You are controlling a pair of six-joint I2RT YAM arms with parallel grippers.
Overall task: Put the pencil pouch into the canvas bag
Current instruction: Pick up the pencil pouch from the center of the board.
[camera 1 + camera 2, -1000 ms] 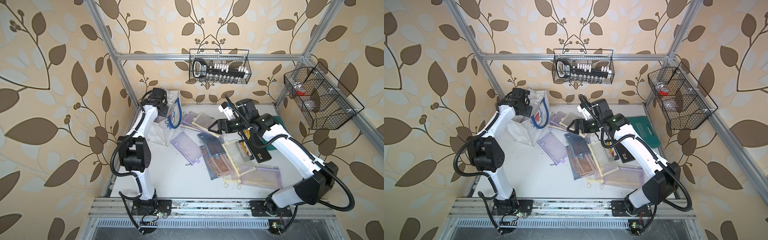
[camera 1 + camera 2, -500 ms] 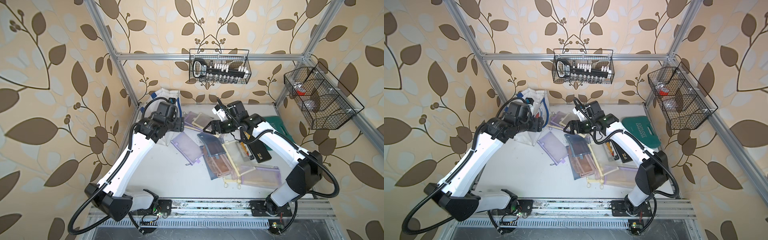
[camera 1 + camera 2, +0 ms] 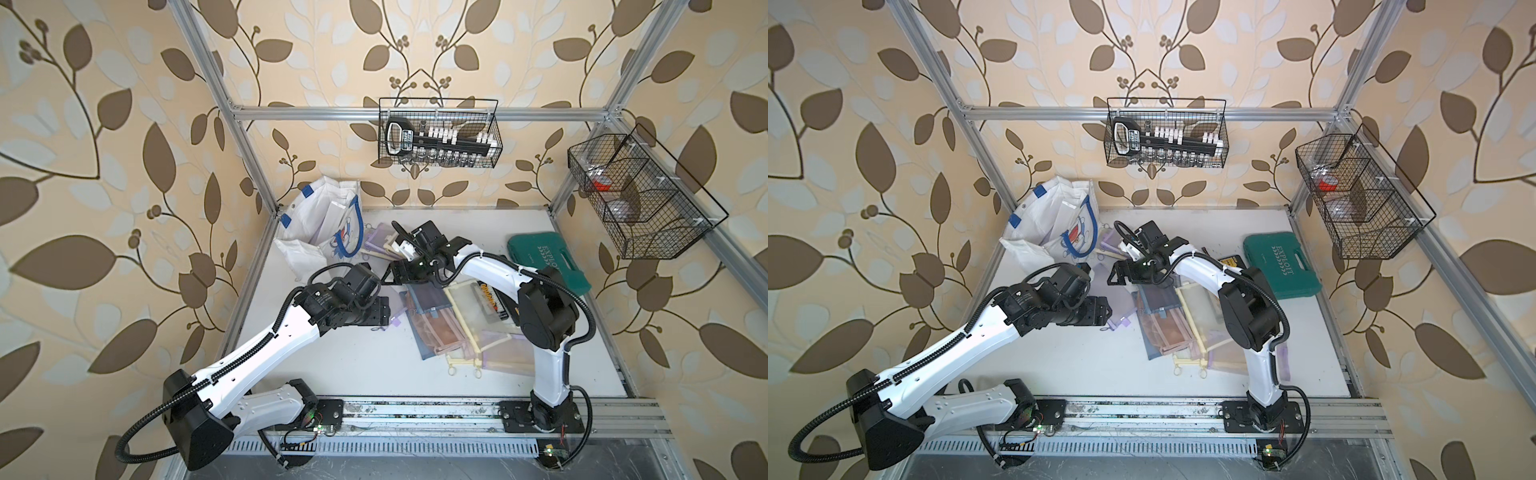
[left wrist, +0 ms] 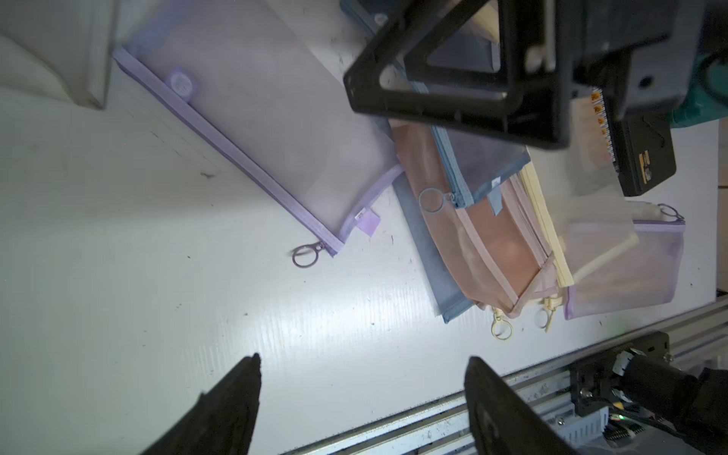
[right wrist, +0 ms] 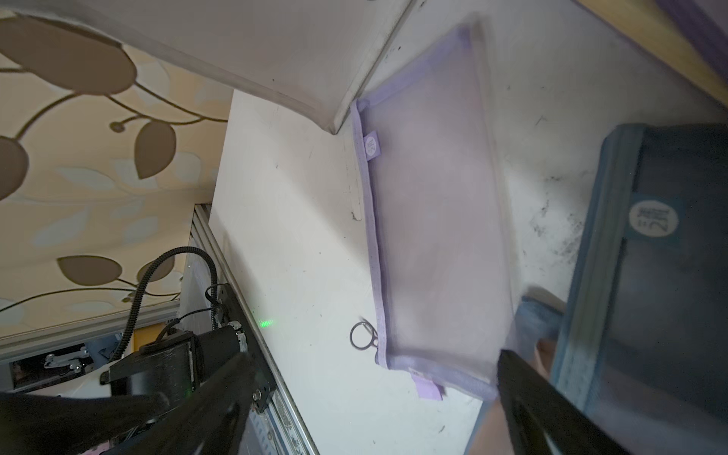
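Canvas bag (image 3: pixel 309 218): slumped on the worktop (image 3: pixel 374 365).
Pencil pouch (image 4: pixel 275 130): purple mesh, flat on the worktop outside the bag, one end just beside the bag's base.
Left tool (image 4: pixel 362 360): fingers spread, gripping nothing, over bare worktop past the pouch's end farthest from the bag.
Right tool (image 5: pixel 374 354): fingers spread wide, gripping nothing, over that pouch, near the bag.

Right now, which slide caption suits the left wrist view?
Open left gripper above the white table, near a lilac mesh pouch and a pile of pouches.
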